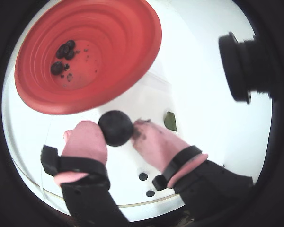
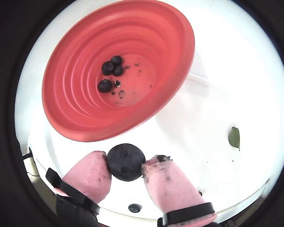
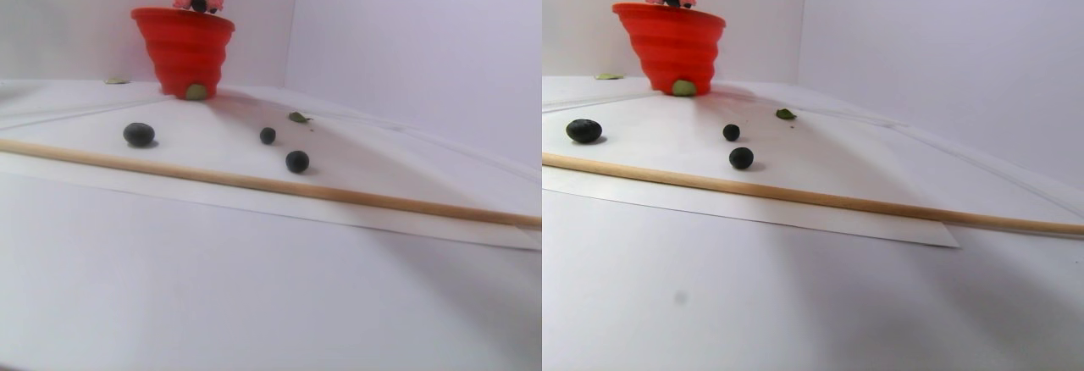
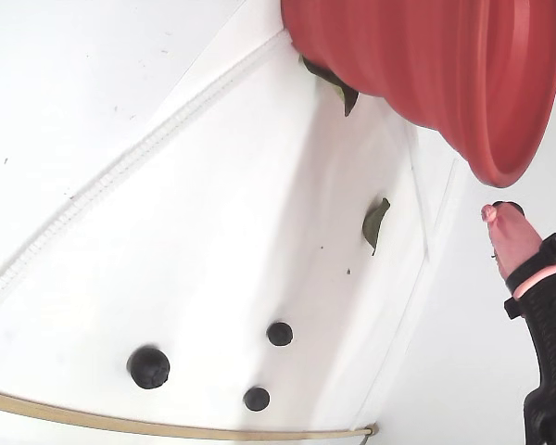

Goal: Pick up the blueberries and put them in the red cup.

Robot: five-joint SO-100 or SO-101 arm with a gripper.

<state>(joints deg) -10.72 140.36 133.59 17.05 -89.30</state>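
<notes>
Nearest the wrist cameras, the gripper [image 2: 126,163] has its two pink-padded fingers [image 1: 85,142] closed on a single large blueberry [image 1: 116,127], the pads pressing it from the left and right. The jaws are parted only by the width of the berry, which sits at the very tips and is not deep between the pads. It is held clear of the white surface below.

The relation that matters is where the red cup [image 2: 75,118] lies from this berry. In both wrist views the cup's open mouth is just beyond the held berry, on the far side and a little to the left. The near rim sits close to the fingertips, but the berry appears not yet over the opening. The stereo pair view shows the gripper [image 3: 197,2] at rim height above the cup [image 3: 185,49]. The fixed view shows the fingertip [image 4: 500,222] just outside the rolled rim [image 4: 500,171]. My judgement is that a short carry forward over the rim is needed before letting go. Released here, the berry could strike the rim or fall outside.

Inside the cup, four small blueberries [image 2: 111,71] lie on the bottom with some dark crumbs.

Still out on the white sheet are three more dark berries [image 4: 148,367], well apart from the cup, a few small green leaves [image 4: 374,222] and a wooden stick [image 3: 279,186] along the sheet's edge.
</notes>
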